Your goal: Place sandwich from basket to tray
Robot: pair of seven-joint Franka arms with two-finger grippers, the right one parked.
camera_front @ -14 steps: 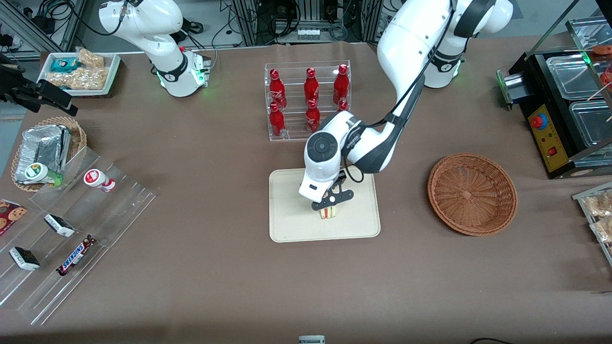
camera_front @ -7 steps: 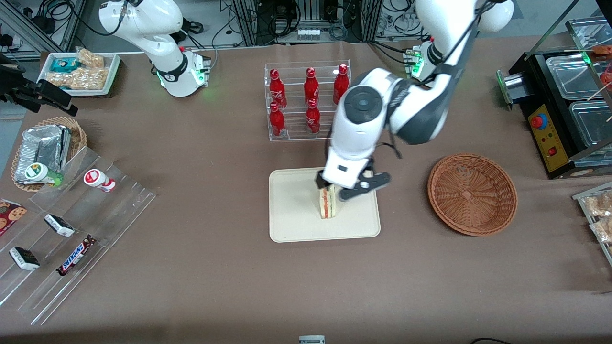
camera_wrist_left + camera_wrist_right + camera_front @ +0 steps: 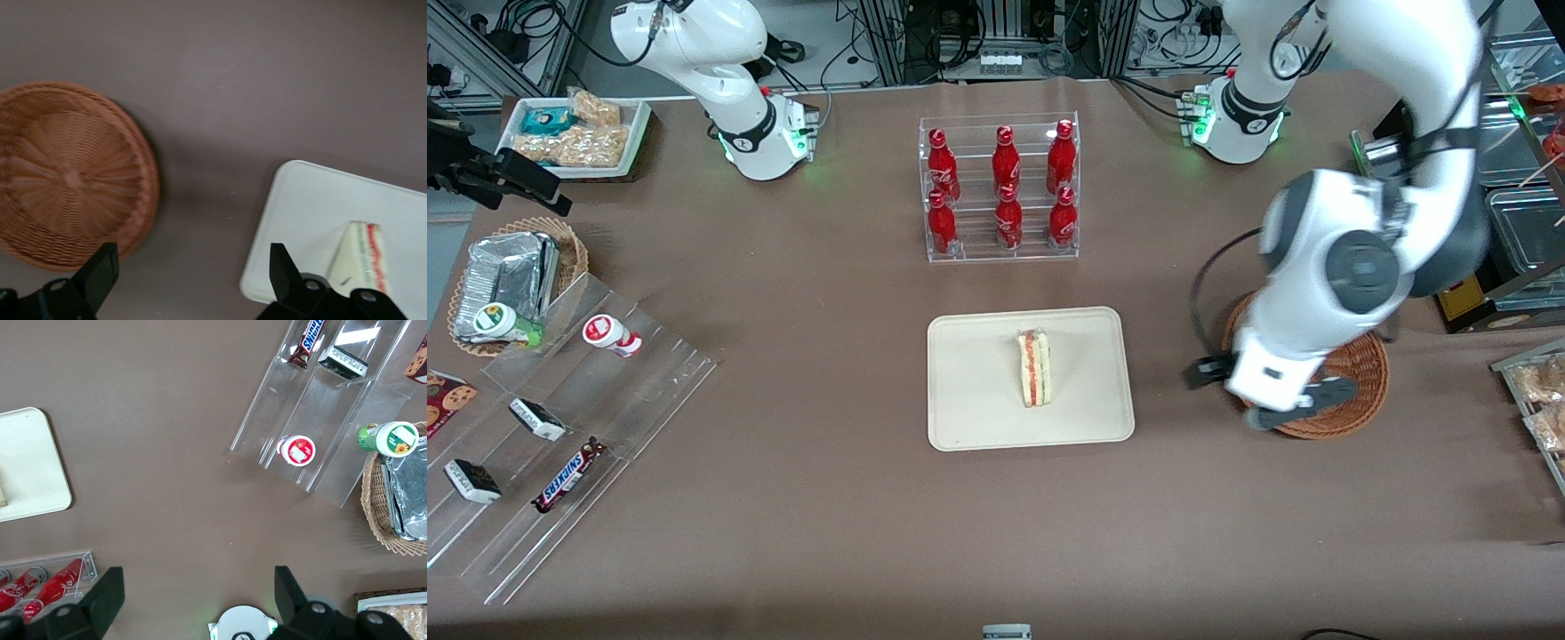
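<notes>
The sandwich [image 3: 1035, 368] lies on the tray [image 3: 969, 418]; the open, empty-handed claw [image 3: 1258, 397] hangs above the basket [image 3: 1360, 369] on the brown counter [image 3: 827, 516].

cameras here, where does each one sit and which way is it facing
Front view: high above the table, looking down on the tray, the sandwich and the basket; both arms show, the end effector open above the basket's nearer rim.
Left wrist view: on the working arm, looking down at basket, tray and sandwich; its open fingers show.
Right wrist view: on the parked arm, looking down at the snack shelf.
All three views share the tray.
</notes>
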